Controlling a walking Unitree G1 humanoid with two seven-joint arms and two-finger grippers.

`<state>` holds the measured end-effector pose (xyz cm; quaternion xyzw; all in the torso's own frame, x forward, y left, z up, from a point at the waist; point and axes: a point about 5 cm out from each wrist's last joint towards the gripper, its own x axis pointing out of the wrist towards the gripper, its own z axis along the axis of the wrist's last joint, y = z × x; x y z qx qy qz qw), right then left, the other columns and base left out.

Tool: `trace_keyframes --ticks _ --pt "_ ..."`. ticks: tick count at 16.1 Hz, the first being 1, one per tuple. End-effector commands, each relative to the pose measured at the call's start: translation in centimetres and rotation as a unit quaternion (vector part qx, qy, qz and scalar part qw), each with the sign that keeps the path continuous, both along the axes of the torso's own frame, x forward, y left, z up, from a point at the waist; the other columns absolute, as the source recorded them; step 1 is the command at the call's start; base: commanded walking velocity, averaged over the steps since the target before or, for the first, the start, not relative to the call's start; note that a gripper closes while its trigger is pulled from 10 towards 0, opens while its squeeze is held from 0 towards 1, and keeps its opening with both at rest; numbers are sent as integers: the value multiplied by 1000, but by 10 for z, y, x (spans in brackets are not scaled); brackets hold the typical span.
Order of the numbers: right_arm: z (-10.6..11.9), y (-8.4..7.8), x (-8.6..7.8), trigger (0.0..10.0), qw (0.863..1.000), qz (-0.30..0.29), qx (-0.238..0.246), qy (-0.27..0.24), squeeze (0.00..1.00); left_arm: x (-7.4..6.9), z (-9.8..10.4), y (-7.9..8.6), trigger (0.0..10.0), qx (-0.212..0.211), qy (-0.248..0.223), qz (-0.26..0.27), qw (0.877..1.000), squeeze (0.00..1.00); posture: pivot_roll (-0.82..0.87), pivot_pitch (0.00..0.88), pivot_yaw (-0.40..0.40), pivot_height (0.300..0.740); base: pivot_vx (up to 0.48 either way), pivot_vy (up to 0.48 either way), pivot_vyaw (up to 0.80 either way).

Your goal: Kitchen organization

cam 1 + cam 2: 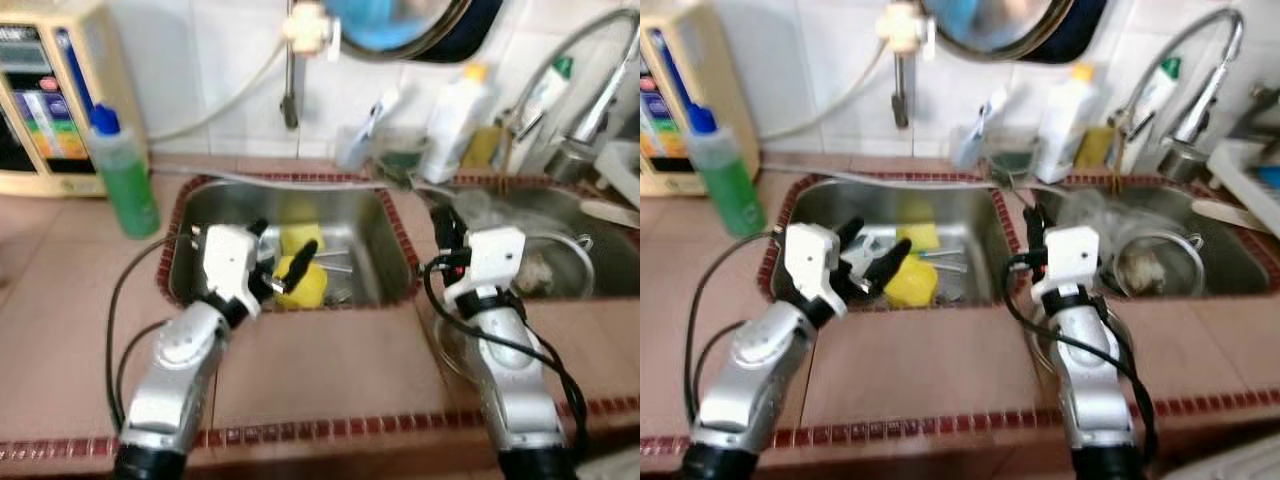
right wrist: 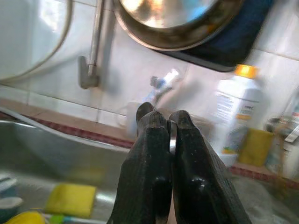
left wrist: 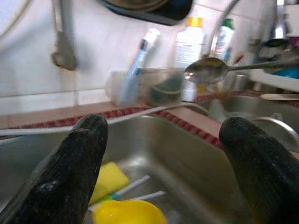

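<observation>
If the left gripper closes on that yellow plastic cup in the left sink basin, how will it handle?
The yellow plastic cup looks thin-walled and empty, so probably light. It seems to lie on its side on the steel sink basin, so a nudge may roll it. The left gripper, its fingers open, may slip if the cup is wet.

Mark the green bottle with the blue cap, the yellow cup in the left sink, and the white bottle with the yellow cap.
green bottle (image 1: 131,193), left eye view, on its green body.
yellow cup (image 1: 302,285), left eye view, on its side wall.
white bottle (image 2: 238,116), right wrist view, on its label.
</observation>
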<state>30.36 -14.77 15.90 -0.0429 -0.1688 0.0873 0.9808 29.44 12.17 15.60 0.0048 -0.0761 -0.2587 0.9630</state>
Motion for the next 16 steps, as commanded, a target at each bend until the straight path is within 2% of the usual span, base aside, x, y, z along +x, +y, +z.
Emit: trace_keyframes --ticks 1,4,6,8,10,16 --pt "2 5 1 10000 1000 3 12 5 0 -1 0 5 10000 15 4 14 1000 0 66 0 -71 740 0 0 0" --pt "-2 -2 11 10000 998 -15 31 48 0 -1 12 -4 10000 20 2 0 1000 0 61 0 -69 740 0 0 0" --pt "0 -6 17 10000 996 -29 41 72 0 -4 21 -13 10000 46 3 -21 999 0 61 0 -69 740 0 0 0" --pt "2 -6 20 10000 995 -22 50 80 0 -7 27 -16 10000 52 -8 -30 998 0 61 10 -70 740 0 0 0" --pt "3 -2 21 10000 994 17 60 88 0 -11 31 -18 10000 49 -9 -39 998 0 64 37 -71 740 0 0 0" --pt "6 0 27 10000 990 45 79 108 0 -24 33 -25 10000 58 -2 -62 996 0 72 85 -68 740 0 0 0"
